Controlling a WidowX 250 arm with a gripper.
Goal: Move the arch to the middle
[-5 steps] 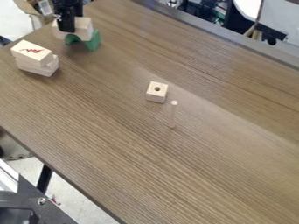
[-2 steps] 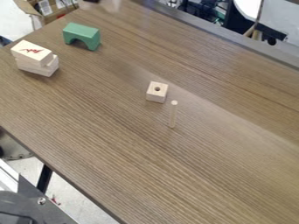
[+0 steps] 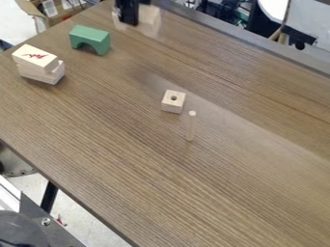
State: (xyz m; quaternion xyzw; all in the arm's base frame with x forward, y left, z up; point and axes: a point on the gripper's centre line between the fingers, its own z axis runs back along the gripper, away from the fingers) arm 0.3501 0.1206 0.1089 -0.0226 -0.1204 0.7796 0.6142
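At the top edge, left of centre, my black gripper (image 3: 129,21) is shut on a pale wooden block (image 3: 149,18), which shows on both sides of it and is blurred. To the lower left of the gripper, the green arch (image 3: 90,37) stands upright on the brown table (image 3: 245,159) with its opening downward. The gripper and the arch are apart, and the arch's top is bare.
A stack of pale wooden blocks (image 3: 40,65), the top one with a red mark, sits near the table's left edge. A wooden cube with a hole (image 3: 173,102) lies near the centre, beside a thin upright peg (image 3: 191,126).
The gripper and its wooden block were at the arch, passed out over the top edge, and now show farther right. The arch is uncovered and in the same place.
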